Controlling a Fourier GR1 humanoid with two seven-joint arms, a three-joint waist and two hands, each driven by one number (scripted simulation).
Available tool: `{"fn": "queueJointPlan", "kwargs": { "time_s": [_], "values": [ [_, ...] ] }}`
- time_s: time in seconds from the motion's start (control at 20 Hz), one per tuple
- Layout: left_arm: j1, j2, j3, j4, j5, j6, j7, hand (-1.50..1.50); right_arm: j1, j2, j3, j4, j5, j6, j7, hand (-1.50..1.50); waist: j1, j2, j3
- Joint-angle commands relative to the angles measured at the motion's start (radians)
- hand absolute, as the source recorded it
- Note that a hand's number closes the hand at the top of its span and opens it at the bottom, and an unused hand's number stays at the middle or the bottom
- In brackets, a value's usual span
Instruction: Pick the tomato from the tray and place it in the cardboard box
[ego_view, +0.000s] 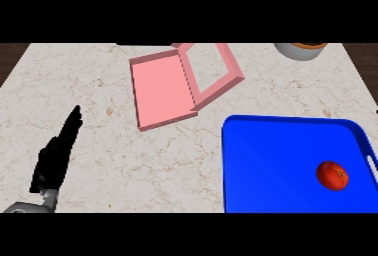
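Tomato (333, 175) lying at right in blue tray (280, 150); pink box (181, 82) farther left on counter (111, 150). Left hand (55, 157) near left, fingers (72, 122) straight, holding nothing.

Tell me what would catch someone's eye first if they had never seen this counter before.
Most likely the bright blue tray at the lower right, with a red tomato lying near its right rim. Next comes the pink box, lying open at the upper middle of the marble counter. At the lower left, the black left hand rests with straight fingers.
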Motion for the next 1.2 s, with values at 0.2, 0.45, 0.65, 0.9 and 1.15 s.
{"fn": "queueJointPlan", "kwargs": {
  "time_s": [0.2,0.45,0.65,0.9,1.15],
  "values": [
    [0.009,-0.024,0.052,0.037,-0.026,-0.057,-0.031,0.0,0.004,0.059,0.043,-0.082,0.149,0.017,0.078,-1.5,-0.01,-0.003,0.0],
    [0.082,-0.032,0.055,-0.087,-0.048,-0.057,0.017,0.0,0.007,0.152,0.042,-0.095,0.206,-0.034,0.179,-1.5,-0.003,-0.003,0.0],
    [0.055,-0.073,0.078,0.005,-0.097,-0.057,-0.028,0.0,0.071,0.151,0.007,-0.175,0.241,-0.013,0.228,-1.5,-0.012,-0.004,0.0],
    [0.088,-0.112,0.083,-0.062,-0.13,-0.066,0.002,0.0,0.046,0.168,-0.034,-0.101,0.315,0.02,0.179,-1.5,-0.007,-0.003,0.0],
    [0.054,-0.144,0.104,-0.067,-0.174,-0.093,0.053,0.0,0.082,0.242,-0.045,-0.145,0.38,0.023,0.179,-1.5,-0.011,-0.003,0.0]
  ]
}}
